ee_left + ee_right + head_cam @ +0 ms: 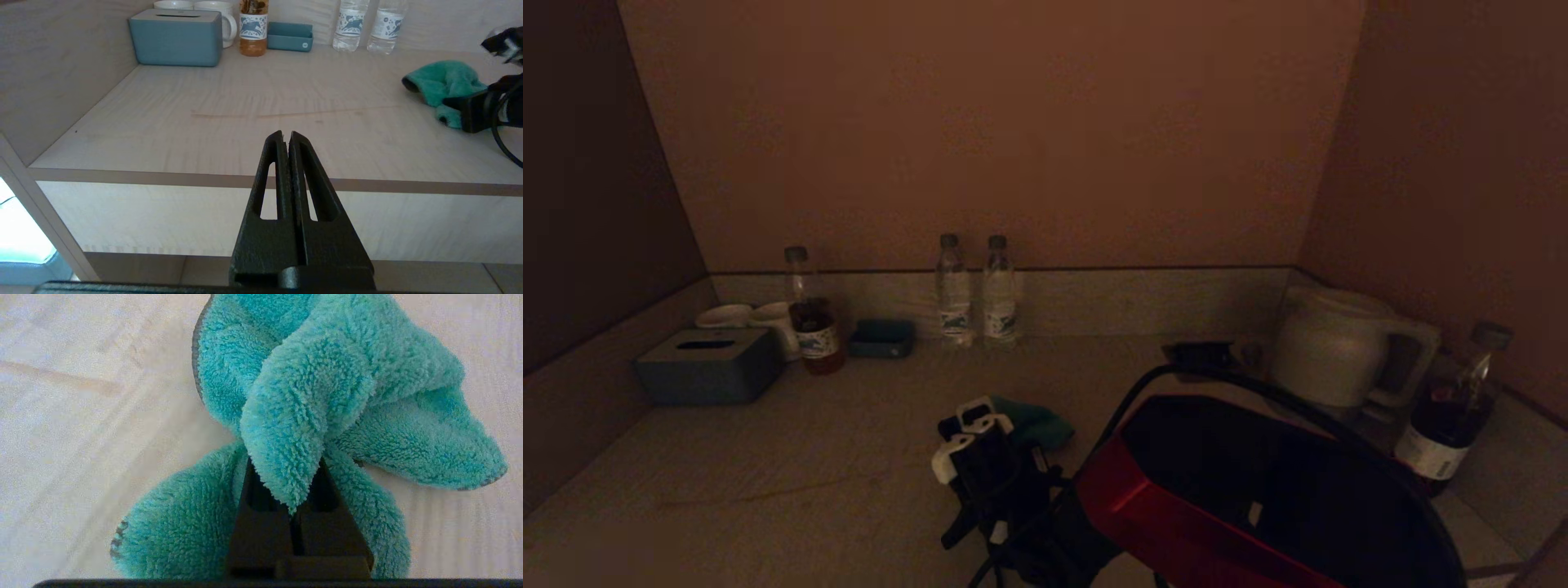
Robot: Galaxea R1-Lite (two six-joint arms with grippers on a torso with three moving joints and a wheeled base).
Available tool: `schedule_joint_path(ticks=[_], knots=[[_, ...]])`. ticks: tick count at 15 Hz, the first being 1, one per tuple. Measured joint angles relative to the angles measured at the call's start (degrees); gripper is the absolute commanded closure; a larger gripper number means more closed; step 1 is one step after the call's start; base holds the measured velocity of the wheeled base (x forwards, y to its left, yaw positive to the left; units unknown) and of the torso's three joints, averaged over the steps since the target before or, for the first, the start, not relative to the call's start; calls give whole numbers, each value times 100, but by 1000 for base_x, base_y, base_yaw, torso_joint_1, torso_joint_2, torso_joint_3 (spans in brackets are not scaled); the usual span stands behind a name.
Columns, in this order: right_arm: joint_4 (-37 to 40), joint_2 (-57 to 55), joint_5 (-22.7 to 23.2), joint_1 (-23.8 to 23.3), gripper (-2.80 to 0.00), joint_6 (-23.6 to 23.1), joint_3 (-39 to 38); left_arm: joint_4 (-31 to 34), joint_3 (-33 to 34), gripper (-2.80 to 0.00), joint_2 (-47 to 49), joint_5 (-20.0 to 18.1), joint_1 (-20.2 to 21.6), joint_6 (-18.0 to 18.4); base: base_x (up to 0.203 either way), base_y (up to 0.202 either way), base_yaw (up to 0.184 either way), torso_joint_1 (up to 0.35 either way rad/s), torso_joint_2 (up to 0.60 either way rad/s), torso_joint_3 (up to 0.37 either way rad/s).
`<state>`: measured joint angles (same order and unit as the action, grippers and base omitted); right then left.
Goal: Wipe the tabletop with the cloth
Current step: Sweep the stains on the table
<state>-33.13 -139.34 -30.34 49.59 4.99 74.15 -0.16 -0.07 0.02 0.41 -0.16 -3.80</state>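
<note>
A fluffy teal cloth [327, 388] lies bunched on the pale tabletop [81, 416], near the middle of it in the head view [1037, 425]. My right gripper [291, 477] is shut on a fold of the cloth, with the tips buried in the pile. It also shows in the head view [1005, 433] and the left wrist view [474, 110], next to the cloth [441, 81]. My left gripper [286, 134] is shut and empty. It hangs in front of and below the table's front edge, out of the head view.
Along the back wall stand a blue tissue box [709, 366], white cups [768, 318], a bottle of brown liquid [813, 327], a small blue tray [882, 337] and two water bottles [954, 294]. A white kettle [1331, 343] and a dark bottle [1454, 416] stand at the right. A faint brown streak [286, 114] crosses the tabletop.
</note>
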Motion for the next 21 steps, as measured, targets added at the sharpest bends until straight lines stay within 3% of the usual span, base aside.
schedule_joint_path(ticks=[8,16,21], knots=[[102,-540,16,173,0,-349,812,0,2,0,0,0,-5,-2,0,0,0,0,0,0],[117,-697,41,192,0,-381,914,0,7,0,0,0,0,-2,0,0,0,0,0,0],[170,-1155,101,-574,0,-645,2118,1,7,0,0,0,-5,-2,0,0,0,0,0,0]])
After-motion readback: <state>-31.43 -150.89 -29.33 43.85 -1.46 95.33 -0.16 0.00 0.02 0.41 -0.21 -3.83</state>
